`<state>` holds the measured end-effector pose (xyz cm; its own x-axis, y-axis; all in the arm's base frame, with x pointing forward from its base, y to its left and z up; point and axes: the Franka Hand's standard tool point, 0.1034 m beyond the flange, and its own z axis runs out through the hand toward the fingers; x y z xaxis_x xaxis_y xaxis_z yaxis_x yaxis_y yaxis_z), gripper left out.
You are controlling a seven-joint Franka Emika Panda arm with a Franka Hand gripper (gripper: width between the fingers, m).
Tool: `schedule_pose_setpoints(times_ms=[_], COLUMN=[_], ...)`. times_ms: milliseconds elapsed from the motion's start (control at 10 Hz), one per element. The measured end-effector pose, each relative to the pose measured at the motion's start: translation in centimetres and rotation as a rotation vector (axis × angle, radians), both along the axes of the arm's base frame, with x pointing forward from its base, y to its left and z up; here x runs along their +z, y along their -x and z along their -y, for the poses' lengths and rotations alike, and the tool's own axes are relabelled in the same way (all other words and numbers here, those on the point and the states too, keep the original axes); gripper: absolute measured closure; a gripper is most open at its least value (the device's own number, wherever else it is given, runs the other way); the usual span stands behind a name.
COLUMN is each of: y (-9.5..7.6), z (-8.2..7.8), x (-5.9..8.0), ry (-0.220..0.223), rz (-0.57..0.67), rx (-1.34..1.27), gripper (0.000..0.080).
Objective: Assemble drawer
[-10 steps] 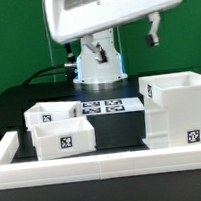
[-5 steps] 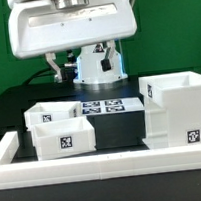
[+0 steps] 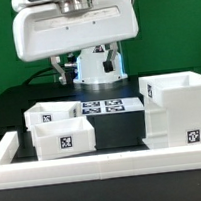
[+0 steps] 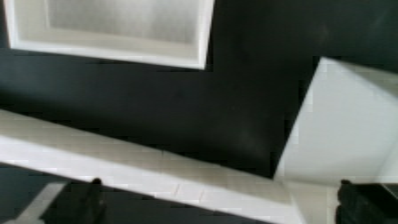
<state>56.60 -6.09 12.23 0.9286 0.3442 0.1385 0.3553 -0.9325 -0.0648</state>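
The drawer lies in three loose parts on the black table. The large cube-shaped housing point(image 3: 175, 109) stands at the exterior view's right with its open side up. Two shallow trays point(image 3: 48, 115) point(image 3: 64, 138) sit one behind the other at the exterior view's left. My gripper point(image 3: 84, 62) hangs high above the table, over the trays and the middle, open and empty. In the wrist view its dark fingertips point(image 4: 80, 196) stand wide apart with nothing between them point(image 4: 222, 200). Below it I see one tray point(image 4: 116, 30) and a side of the housing point(image 4: 356, 120).
A long low white rail point(image 3: 105, 166) edges the table's front and runs up the exterior view's left side; it also crosses the wrist view point(image 4: 160, 165). The marker board point(image 3: 104, 106) lies to the right of the rear tray in the exterior view. The arm's base point(image 3: 99, 73) stands at the back.
The hand has swung from the upper right toward the exterior view's left and come slightly lower. The drawer parts have not moved.
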Motion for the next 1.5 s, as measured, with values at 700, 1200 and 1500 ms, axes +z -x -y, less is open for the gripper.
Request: schedule_pose_setpoints(times_ms=[700,1200,1500], y=[3.1,4.2,6.0], z=[1.9,0.7,1.1], x=[-7.1,-8.8,-11.0], ry=[0.066,0.043,0.072], rz=[0.036,-0.03,-0.006], rx=[-0.018,-0.076,-0.077], gripper=[0.015,0.015,0.015])
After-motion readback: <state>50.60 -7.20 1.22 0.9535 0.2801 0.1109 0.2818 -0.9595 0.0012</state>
